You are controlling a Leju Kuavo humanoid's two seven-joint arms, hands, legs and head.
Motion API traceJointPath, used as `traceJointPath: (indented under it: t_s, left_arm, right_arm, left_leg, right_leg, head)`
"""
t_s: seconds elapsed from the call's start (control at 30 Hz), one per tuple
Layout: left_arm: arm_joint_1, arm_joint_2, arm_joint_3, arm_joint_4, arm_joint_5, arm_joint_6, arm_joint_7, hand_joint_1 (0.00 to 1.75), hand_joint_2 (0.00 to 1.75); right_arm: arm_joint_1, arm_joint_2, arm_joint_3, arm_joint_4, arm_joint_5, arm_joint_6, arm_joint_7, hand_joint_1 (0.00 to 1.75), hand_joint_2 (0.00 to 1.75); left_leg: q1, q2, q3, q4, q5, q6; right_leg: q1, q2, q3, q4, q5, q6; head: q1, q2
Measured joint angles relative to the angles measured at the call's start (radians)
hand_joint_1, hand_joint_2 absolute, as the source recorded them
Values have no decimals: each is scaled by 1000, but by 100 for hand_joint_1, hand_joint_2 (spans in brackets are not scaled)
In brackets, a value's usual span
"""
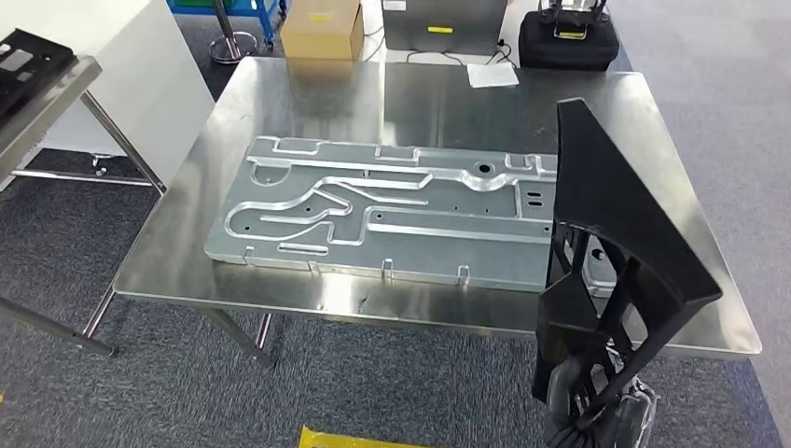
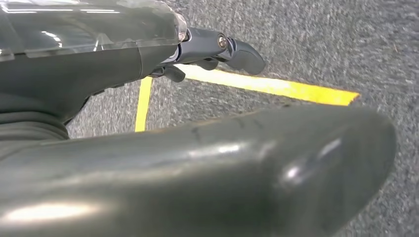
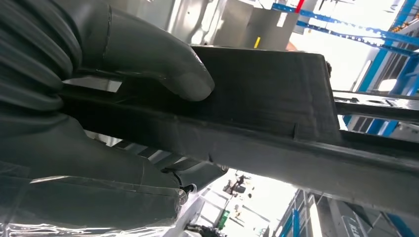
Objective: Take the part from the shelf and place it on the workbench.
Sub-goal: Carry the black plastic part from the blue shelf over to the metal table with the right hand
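With the right hand (image 3: 99,98) gripping the black part (image 1: 616,243), held upright above the table's (image 1: 308,103) near right edge, and the left hand (image 2: 217,49) holding nothing, you lower the part slowly beside the metal plate (image 1: 392,210), keeping the grip until it rests flat.
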Motion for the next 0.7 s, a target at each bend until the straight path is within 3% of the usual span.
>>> traceJointPath:
  t_s: [0.03,0.07,0.1,0.2,0.23,0.37,0.4,0.47,0.5,0.53,0.57,0.63,0.67,0.7]
  left_arm:
    - [1,0,0,0,0,0,0,0,0]
    - [3,0,0,0,1,0,0,0,0]
    - [4,0,0,0,1,0,-1,0,0]
    - [13,2,0,0,1,0,-4,0,0]
    - [15,2,0,0,1,-1,-4,0,0]
    - [5,3,0,0,-5,-3,-5,0,0]
    - [2,3,0,0,-8,-4,-5,0,0]
    - [-2,3,-1,0,-13,-6,-5,0,0]
    - [-2,3,-1,0,-16,-8,-5,0,0]
    - [-3,3,-2,0,-18,-10,-4,0,0]
    - [-3,3,-4,0,-20,-12,-4,0,0]
    - [-3,3,-6,0,-23,-15,-4,0,0]
    - [-4,4,-7,0,-25,-16,-4,0,0]
    - [-5,5,-7,0,-27,-16,-4,0,0]
  right_arm:
    - [0,0,0,0,1,-1,1,175,175]
    - [0,0,0,0,2,-3,2,175,175]
    - [-1,0,0,0,4,-4,3,175,175]
    - [-4,-2,1,0,9,-9,7,175,175]
    - [-6,-3,2,0,11,-10,8,175,175]
    - [-24,-7,8,-4,25,-12,9,175,175]
    - [-30,-9,9,-6,30,-12,8,175,175]
    - [-43,-13,14,-7,39,-12,6,175,175]
    - [-49,-15,18,-8,43,-12,6,175,175]
    - [-54,-18,23,-9,48,-13,5,175,175]
    - [-59,-20,27,-10,58,-14,5,175,175]
    - [-70,-23,33,-16,94,-18,6,175,175]
    - [-76,-23,34,-20,116,-19,6,175,175]
    - [-81,-21,34,-25,134,-20,6,175,175]
  left_leg:
    - [0,1,-27,-8,-36,1]
    - [0,2,-46,-33,-43,4]
    - [-1,2,-60,-75,-12,8]
    - [-8,3,-86,-206,216,25]
    - [-12,3,-90,-219,257,31]
    - [-8,1,-70,-240,256,50]
    - [-6,1,-61,-249,254,55]
    - [-6,2,-48,-255,245,63]
    - [-6,2,-42,-256,239,66]
    - [-5,2,-35,-255,233,67]
    - [-3,1,-27,-254,226,67]
    - [1,-2,-15,-245,210,60]
    - [1,-5,-12,-236,200,55]
    - [0,-7,-13,-231,194,49]
  right_leg:
    - [0,2,21,-2,-14,1]
    - [0,3,42,-4,-30,2]
    - [0,4,63,-4,-46,3]
    - [4,9,104,2,-92,14]
    - [4,12,109,3,-103,21]
    - [2,8,114,17,-139,44]
    - [1,5,93,58,-158,48]
    - [-3,3,13,184,-201,57]
    - [-7,2,-28,238,-208,63]
    - [-12,2,-57,262,-196,71]
    - [-18,1,-69,250,-162,80]
    - [-32,-2,-48,144,-67,99]
    - [-36,-3,-34,88,-35,105]
    - [-38,-4,-25,53,-20,99]
  head:
    - [0,0]
    - [0,0]
    - [0,0]
    - [1,0]
    - [2,0]
    - [2,0]
    - [3,0]
    - [3,0]
    - [3,0]
    - [3,0]
    - [3,0]
    - [3,0]
    - [5,0]
    - [5,0]
